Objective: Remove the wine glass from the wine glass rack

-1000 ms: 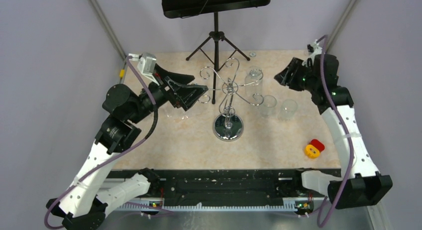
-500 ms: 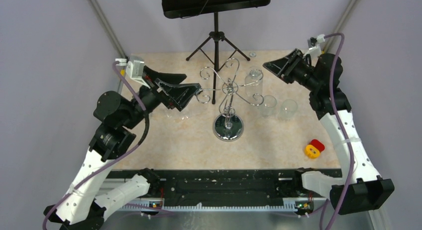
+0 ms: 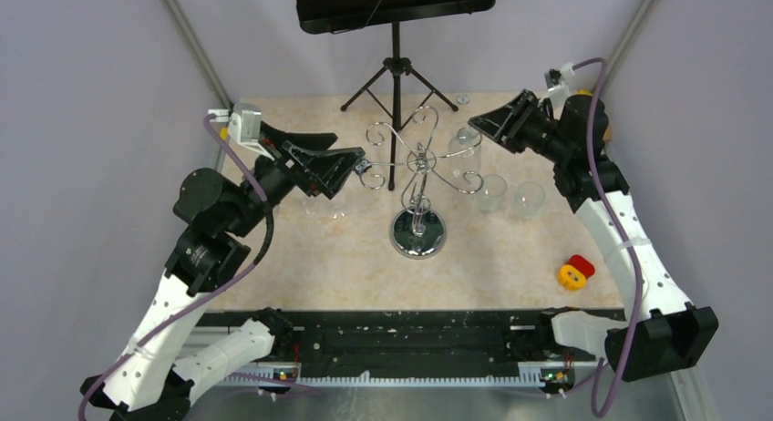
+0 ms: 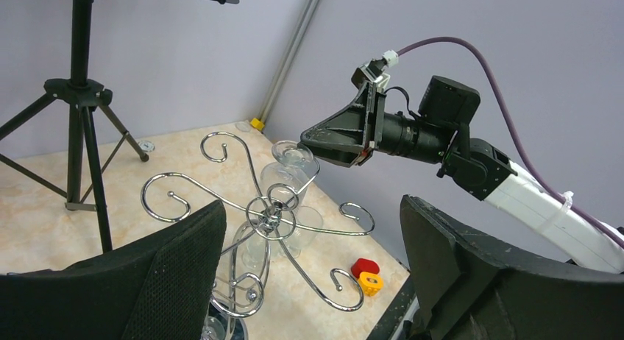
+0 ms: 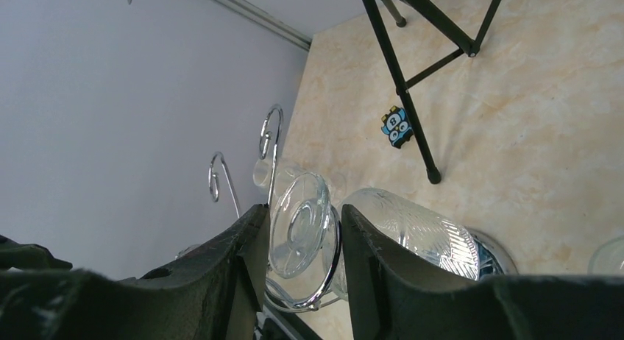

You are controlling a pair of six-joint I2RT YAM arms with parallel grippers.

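Note:
The chrome wine glass rack (image 3: 417, 161) stands mid-table on its round mirror base (image 3: 418, 232). A wine glass (image 3: 463, 140) hangs upside down from its back right hook arm. My right gripper (image 3: 478, 128) is open at that glass. In the right wrist view the glass foot (image 5: 298, 222) sits in the hook between my two fingers (image 5: 235, 259), with gaps on both sides, and the ribbed bowl (image 5: 416, 226) lies beyond. My left gripper (image 3: 351, 152) is open and empty, higher than the rack's left hook arms. The left wrist view shows the rack (image 4: 268, 215) and the hanging glass (image 4: 293, 167).
Two more glasses (image 3: 490, 191) (image 3: 529, 199) stand on the table right of the rack. A black tripod music stand (image 3: 395, 66) is behind it. A red and yellow piece (image 3: 575, 272) lies at the right front. A small sticker (image 5: 397, 126) lies by the tripod foot.
My right gripper has swung left and up to the hanging glass, its fingers now around the foot. My left gripper has drawn back slightly to the left and stays open.

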